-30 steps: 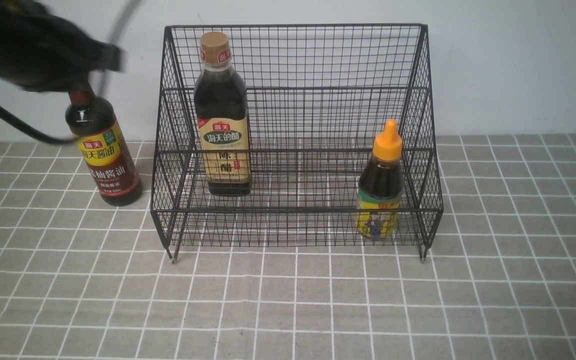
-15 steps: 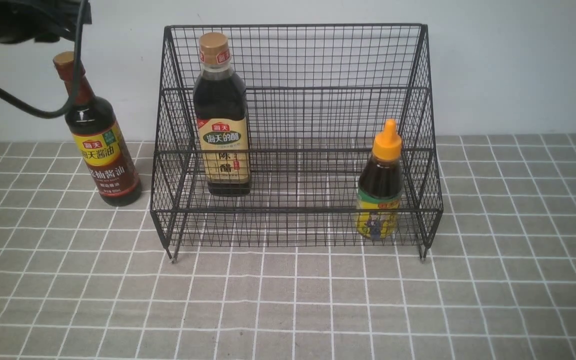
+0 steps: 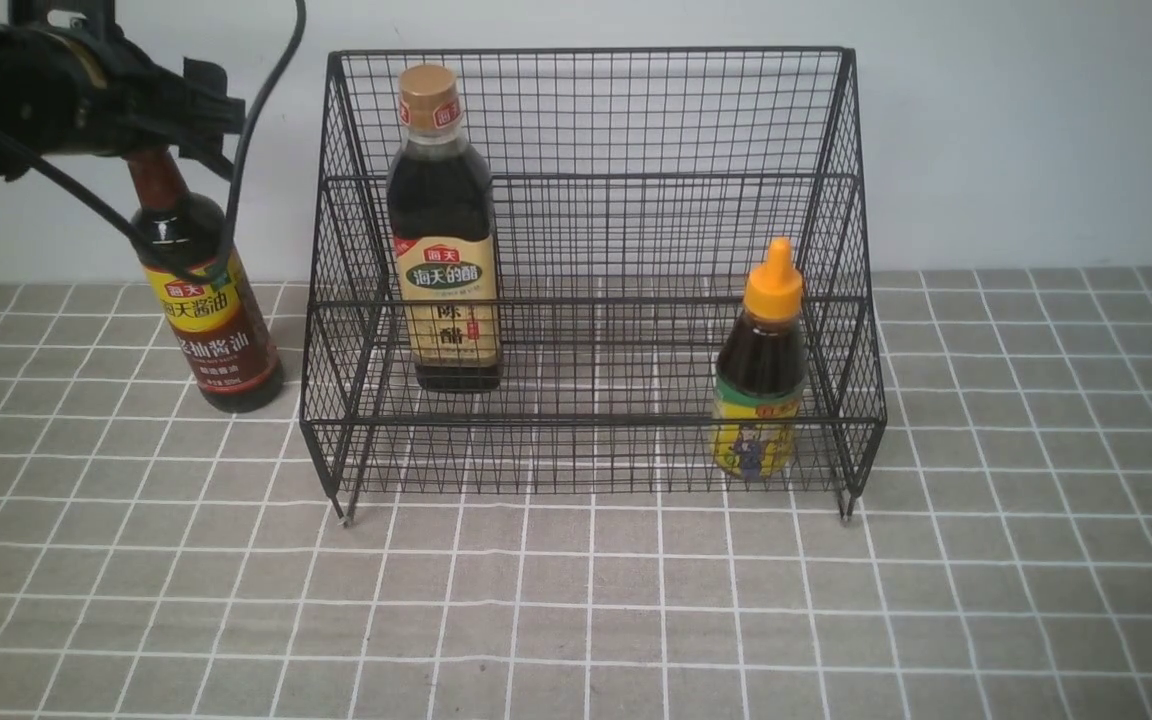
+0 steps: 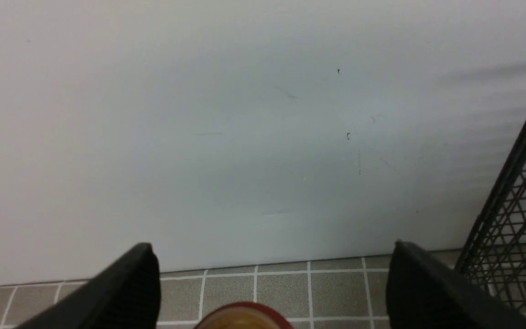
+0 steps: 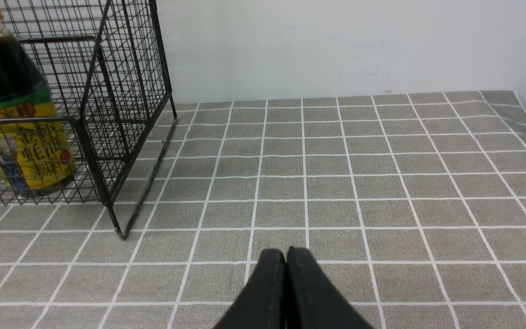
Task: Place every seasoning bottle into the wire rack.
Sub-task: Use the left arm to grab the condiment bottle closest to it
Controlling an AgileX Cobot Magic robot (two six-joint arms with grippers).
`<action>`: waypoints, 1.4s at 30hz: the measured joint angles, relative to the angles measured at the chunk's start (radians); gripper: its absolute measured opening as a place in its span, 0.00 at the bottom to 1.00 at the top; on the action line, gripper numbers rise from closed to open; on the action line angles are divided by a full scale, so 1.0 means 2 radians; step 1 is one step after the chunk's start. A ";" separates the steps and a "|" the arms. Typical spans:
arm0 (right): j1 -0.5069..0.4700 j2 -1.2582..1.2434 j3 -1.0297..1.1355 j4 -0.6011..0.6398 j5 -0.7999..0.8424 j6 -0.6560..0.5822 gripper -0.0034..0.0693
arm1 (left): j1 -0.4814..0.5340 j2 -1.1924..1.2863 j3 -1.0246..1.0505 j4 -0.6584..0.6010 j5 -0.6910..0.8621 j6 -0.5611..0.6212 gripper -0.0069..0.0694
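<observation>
Front view: two of three bottles are already in the wire rack (image 3: 636, 110). The gold-capped bottle (image 3: 444, 260) stands on a tier toward the rack's left side, and the squeeze bottle (image 3: 764, 380) sits in the front low tier at the rack's right end. The brown-capped bottle (image 3: 206, 320) is the one left, standing on the worktop (image 3: 576, 600) just outside the rack's left wall. The left pincer (image 4: 272, 249) is at cap height with jaws spread wide. The left wrist view shows the cap (image 4: 244, 320) between the fingers (image 4: 130, 288) with clear gaps either side, so nothing is gripped. The right pincer (image 5: 286, 256) is clenched on nothing, over bare worktop off the rack's right side. I read this as pre-grasp on the last bottle. Next: centre on the neck, close firmly, lift until the base clears the rack's left wall, carry it inward and set it down in the free span right of the gold-capped bottle. Watch the arm cable (image 3: 246, 150) draped across the bottle's shoulder; it could snag or tip the bottle on the lift.
</observation>
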 joint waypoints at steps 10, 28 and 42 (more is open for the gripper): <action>0.000 0.000 0.000 0.000 0.000 0.000 0.03 | 0.000 0.001 0.000 0.054 -0.001 -0.032 0.87; 0.000 0.000 0.000 0.000 0.000 0.000 0.03 | 0.015 0.003 0.000 0.055 0.033 -0.078 0.87; 0.000 0.000 0.000 0.000 0.000 0.000 0.03 | 0.006 0.039 0.000 0.055 0.032 -0.095 0.74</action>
